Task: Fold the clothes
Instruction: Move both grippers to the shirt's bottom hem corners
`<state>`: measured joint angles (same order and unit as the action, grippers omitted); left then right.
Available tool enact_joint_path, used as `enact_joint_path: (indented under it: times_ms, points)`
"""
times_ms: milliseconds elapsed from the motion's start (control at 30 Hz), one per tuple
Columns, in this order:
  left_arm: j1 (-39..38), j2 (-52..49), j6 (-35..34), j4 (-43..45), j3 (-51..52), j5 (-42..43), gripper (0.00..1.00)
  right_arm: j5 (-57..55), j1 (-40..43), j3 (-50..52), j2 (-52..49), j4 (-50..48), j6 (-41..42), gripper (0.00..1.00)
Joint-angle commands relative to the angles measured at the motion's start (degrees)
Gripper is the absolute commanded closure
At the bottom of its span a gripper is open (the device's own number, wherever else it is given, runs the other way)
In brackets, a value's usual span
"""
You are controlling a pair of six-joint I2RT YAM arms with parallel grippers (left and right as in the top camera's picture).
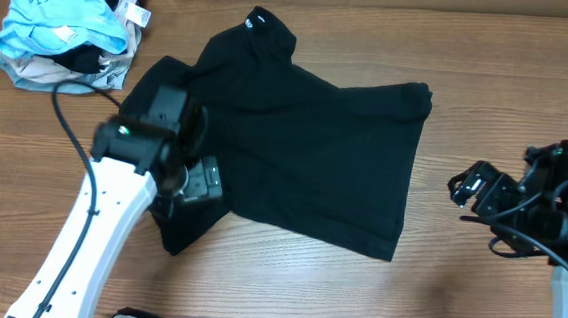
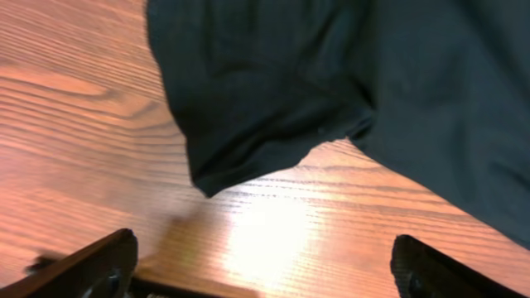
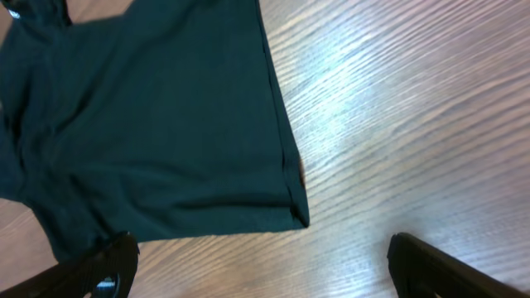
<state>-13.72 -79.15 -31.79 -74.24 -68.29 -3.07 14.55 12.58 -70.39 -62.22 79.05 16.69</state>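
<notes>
The black T-shirt (image 1: 315, 141) lies spread on the wooden table, a sleeve with a small white mark at the far side. My left gripper (image 1: 200, 181) hovers over the shirt's left side near a sleeve. In the left wrist view the sleeve (image 2: 248, 108) lies ahead of the open, empty fingers (image 2: 265, 269). My right gripper (image 1: 465, 187) is to the right of the shirt, apart from it. In the right wrist view the shirt's hem corner (image 3: 300, 217) lies just ahead of the open, empty fingers (image 3: 265, 265).
A pile with a light-blue garment (image 1: 54, 8) with white lettering and a beige garment (image 1: 29, 73) sits at the table's far left corner. A black cable (image 1: 66, 119) runs from the left arm near the pile. Bare wood (image 1: 510, 85) shows right of the shirt.
</notes>
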Motion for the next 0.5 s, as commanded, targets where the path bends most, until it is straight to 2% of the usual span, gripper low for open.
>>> enact_joint_path:
  times_ms: [0, 267, 467]
  points:
    - [1.1, 0.5, -4.0, 3.3, 7.3, 1.7, 0.04, 0.7, -0.5, 2.3, -0.1, -1.8, 0.0, 0.00]
    - [9.5, 0.5, -4.0, 10.5, 19.2, 2.8, 0.09, 0.5, -0.5, 4.1, -4.5, -5.7, -0.5, 0.00]
    - [13.0, 0.5, -2.7, 17.7, 24.4, 6.5, 0.18, 0.5, -0.7, 5.2, -9.3, -6.9, -0.7, 0.00]
